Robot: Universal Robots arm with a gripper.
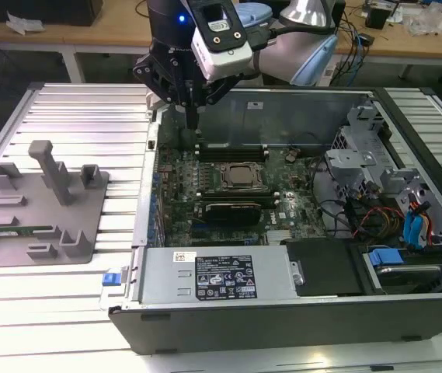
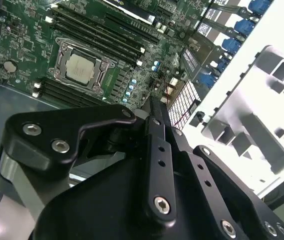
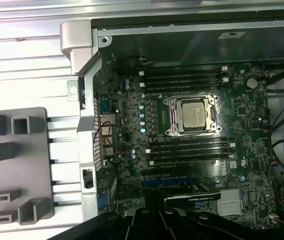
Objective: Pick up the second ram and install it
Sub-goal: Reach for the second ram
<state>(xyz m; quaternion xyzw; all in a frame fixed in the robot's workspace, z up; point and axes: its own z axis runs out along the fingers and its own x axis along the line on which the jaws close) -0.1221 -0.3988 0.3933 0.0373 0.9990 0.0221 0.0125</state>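
The second ram (image 1: 15, 230) is a thin green stick lying in a slot of the grey holder (image 1: 65, 233) on the exterior view's left, outside the computer case. My gripper (image 1: 193, 123) hangs over the case's rear left corner, far from the stick, with its fingers pointing down, shut and holding nothing. In the second wrist view the gripper (image 2: 156, 103) is above the motherboard's edge. The long black memory slots (image 3: 184, 80) (image 3: 189, 152) run on both sides of the processor socket (image 3: 191, 114), which is also in the exterior view as the processor socket (image 1: 241, 176).
The open case (image 1: 205, 326) lies on a ribbed metal table (image 1: 81, 124). A black oblong card (image 1: 232, 211) sits in front of the socket, and the power supply (image 1: 217, 276) is nearer still. Drive bays and cables (image 1: 376, 194) crowd the right side. The holder has upright posts (image 1: 50, 167).
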